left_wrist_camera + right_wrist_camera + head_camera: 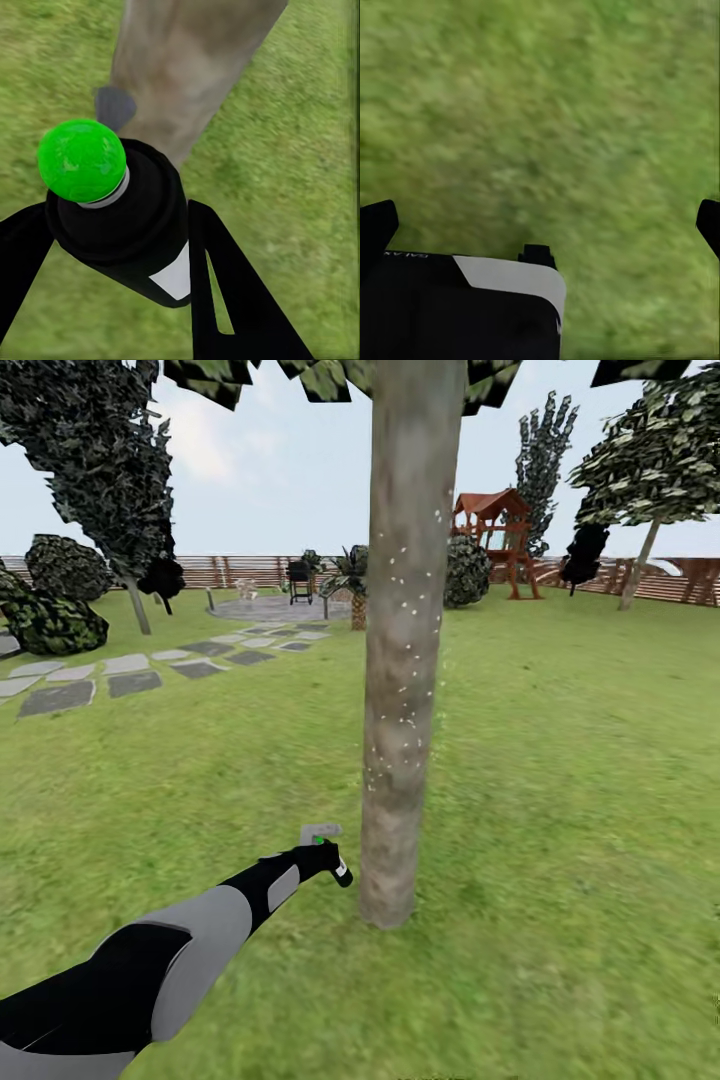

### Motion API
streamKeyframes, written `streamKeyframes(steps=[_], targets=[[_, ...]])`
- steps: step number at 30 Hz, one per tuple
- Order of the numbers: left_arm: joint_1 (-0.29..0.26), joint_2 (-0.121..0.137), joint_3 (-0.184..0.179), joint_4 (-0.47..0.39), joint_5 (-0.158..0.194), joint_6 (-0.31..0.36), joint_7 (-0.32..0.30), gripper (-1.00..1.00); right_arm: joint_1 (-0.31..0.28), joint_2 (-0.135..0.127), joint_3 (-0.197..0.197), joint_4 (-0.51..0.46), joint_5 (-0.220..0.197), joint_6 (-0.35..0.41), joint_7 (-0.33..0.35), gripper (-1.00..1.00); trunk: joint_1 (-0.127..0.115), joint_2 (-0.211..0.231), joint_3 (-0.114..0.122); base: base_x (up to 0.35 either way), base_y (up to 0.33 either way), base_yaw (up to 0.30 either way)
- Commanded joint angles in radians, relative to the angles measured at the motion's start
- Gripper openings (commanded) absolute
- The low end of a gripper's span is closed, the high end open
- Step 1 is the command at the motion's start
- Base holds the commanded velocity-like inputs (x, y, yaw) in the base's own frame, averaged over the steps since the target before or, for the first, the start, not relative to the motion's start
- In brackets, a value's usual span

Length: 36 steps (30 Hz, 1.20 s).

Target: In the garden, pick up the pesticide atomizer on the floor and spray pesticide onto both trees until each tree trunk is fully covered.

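Observation:
A thick grey-brown tree trunk (405,660) rises just ahead of me, and white pesticide specks (400,725) dot its middle and lower bark. My left gripper (322,857) is stretched out low beside the trunk's base and is shut on the pesticide atomizer (328,848), a dark bottle with a pale grey head. In the left wrist view the atomizer (124,221) sits between the black fingers (217,285), a green spot (81,160) on its top, with the trunk (187,67) right behind it. A second tree (640,565) stands far to the right. My right gripper (540,221) hangs open over grass.
Grass lawn (560,780) lies all around. Grey stepping stones (130,675) run at the left toward a round paved patio (270,608) with a black grill (300,582). A red playhouse (495,540), bushes (50,615) and a slat fence (230,570) stand far back.

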Motion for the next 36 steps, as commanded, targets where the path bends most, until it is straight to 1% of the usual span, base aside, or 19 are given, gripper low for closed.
streamKeyframes(steps=[1, 21, 36], targets=[[0.000, 0.000, -0.008, -0.001, 0.011, 0.005, -0.001, -1.00, -0.002, 0.000, 0.002, 0.005, 0.009, -0.006, -0.006, 1.00, 0.001, -0.002, -0.002, 0.000, 0.350, -0.290], [-0.001, 0.000, -0.008, -0.001, 0.011, 0.005, -0.001, -1.00, -0.002, 0.000, 0.002, 0.004, 0.009, -0.007, -0.006, 1.00, 0.001, -0.002, -0.002, 0.021, 0.350, -0.295], [0.000, 0.000, -0.008, -0.001, 0.011, 0.007, -0.001, -1.00, -0.002, 0.000, 0.002, 0.004, 0.009, -0.006, -0.006, 1.00, 0.001, -0.002, -0.002, -0.009, 0.350, -0.296]])
